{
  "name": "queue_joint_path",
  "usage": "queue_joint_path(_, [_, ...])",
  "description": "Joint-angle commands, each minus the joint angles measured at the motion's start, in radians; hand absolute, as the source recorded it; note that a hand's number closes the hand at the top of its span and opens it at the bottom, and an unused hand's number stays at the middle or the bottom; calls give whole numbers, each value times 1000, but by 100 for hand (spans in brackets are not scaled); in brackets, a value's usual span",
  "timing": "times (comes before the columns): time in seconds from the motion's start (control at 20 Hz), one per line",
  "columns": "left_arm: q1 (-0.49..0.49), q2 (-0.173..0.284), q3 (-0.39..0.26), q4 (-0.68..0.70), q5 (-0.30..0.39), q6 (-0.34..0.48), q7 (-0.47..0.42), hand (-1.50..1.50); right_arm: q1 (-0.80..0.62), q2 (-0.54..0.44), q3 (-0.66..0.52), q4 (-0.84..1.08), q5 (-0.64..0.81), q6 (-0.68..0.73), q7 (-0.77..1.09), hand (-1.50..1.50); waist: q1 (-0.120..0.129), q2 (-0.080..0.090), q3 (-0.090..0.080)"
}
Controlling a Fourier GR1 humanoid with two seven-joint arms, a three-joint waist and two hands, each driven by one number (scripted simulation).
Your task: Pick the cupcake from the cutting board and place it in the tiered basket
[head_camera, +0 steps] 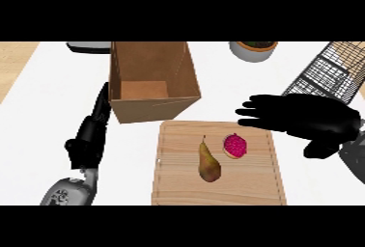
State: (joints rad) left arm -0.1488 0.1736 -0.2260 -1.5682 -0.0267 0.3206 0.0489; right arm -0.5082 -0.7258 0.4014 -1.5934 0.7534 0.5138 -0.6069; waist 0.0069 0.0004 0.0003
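Note:
A cupcake (235, 145) with pink frosting lies on the wooden cutting board (178, 188), right of centre. My right hand (314, 120) hovers open just above and to the right of it, fingers stretched out to the left, holding nothing. The wire tiered basket (329, 72) stands at the far right, behind that hand. My left hand (89, 137) rests open at the left of the board, fingers pointing up along the side of a box.
A brown pear (207, 163) lies on the board left of the cupcake. An open cardboard box (151, 82) stands behind the board. A potted plant's white pot (253, 50) sits at the back, and a dark object (89, 47) at the back left.

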Motion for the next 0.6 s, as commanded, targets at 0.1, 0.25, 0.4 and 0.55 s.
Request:
queue_joint_path(0.1, [-7, -40, 9, 19, -38, -6, 12, 0, -4, 77, -45, 84, 87, 16, -31, -150, -3, 0, 0])
queue_joint_path(0.25, [14, -20, 40, -8, -15, -41, -6, 0, 6, 94, -47, 122, 102, 25, -45, -150, -2, 0, 0])
queue_joint_path(0.4, [27, -25, 32, -29, -32, -40, 5, 0, -6, 98, -28, 168, 127, 37, -58, -150, 0, 0, 0])
queue_joint_path(0.55, [0, 0, 71, -18, 5, -88, 30, 0, -30, 81, -44, 217, 113, 38, -124, -150, 0, 0, 0])
